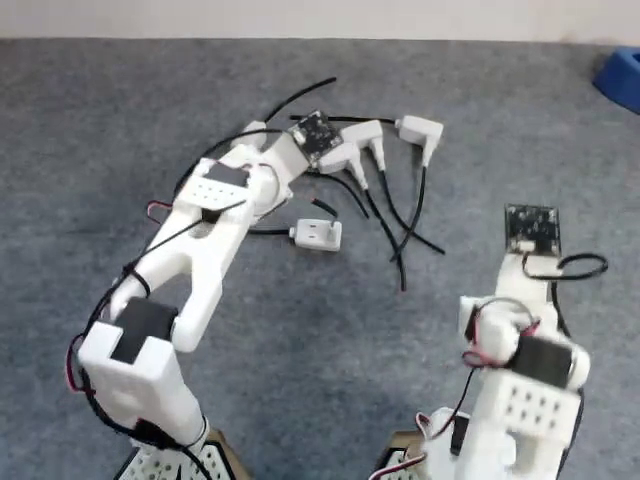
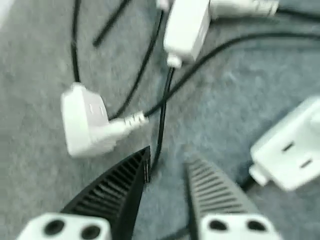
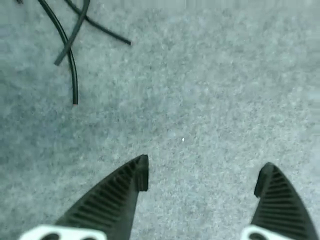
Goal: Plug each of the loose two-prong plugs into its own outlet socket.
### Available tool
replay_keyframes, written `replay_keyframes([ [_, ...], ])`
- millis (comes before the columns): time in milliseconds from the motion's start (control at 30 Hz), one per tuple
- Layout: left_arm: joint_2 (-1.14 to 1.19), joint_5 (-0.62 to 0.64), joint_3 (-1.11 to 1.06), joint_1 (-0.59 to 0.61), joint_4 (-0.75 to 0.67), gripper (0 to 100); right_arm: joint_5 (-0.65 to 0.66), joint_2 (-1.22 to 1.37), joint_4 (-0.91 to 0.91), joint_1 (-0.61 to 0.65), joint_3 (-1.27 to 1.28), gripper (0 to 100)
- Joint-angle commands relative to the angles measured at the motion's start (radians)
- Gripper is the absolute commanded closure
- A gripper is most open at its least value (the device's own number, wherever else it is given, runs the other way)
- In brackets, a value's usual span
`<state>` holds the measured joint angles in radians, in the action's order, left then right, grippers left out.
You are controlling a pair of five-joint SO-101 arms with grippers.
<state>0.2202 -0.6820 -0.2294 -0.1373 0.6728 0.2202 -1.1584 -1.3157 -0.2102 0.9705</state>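
A white outlet socket (image 1: 316, 235) with two slots lies on the grey carpet; it appears again as the socket (image 2: 292, 150) beside my left gripper. Three white plugs (image 1: 362, 145) (image 1: 420, 130) with black cords lie at the back, tangled together. My left gripper (image 2: 169, 167) hangs over this cluster, open with a narrow gap, just short of one white plug (image 2: 85, 120). A black cord (image 2: 161, 125) runs down toward the gap between its fingers. A second white plug (image 2: 187, 27) lies farther off. My right gripper (image 3: 204, 175) is wide open over bare carpet, holding nothing.
Loose black cord ends (image 3: 70, 50) lie on the carpet ahead of the right gripper, and cords (image 1: 395, 225) trail between the two arms. A blue object (image 1: 622, 78) sits at the far right edge. The right arm (image 1: 525, 370) stands at the front right.
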Motion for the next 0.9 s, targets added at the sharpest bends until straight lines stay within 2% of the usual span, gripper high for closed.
replay_keyframes([
  [0,-0.077,-0.006,0.091,0.013,0.233,85,0.002,-0.208,-0.025,0.053,0.007,67.0],
  [100,-0.242,0.014,0.024,0.01,0.261,86,0.002,-0.357,-0.025,0.133,0.058,67.0],
  [267,-0.545,0.269,-0.259,0.013,0.203,82,0.054,-0.487,0.022,0.314,0.203,67.0],
  [400,-0.809,0.387,-0.616,0.071,0.021,82,0.018,-0.519,0.099,0.328,0.344,67.0],
  [500,-1.043,0.399,-0.898,0.131,-0.121,82,-0.035,-0.555,0.186,0.292,0.435,67.0],
  [567,-1.19,0.399,-1.05,0.163,-0.163,82,-0.078,-0.59,0.219,0.271,0.492,67.0],
  [667,-1.385,0.399,-1.194,0.185,-0.158,81,-0.123,-0.668,0.229,0.268,0.567,67.0],
  [867,-1.676,0.399,-1.348,0.186,-0.005,81,-0.127,-0.673,0.226,0.266,0.636,67.0],
])
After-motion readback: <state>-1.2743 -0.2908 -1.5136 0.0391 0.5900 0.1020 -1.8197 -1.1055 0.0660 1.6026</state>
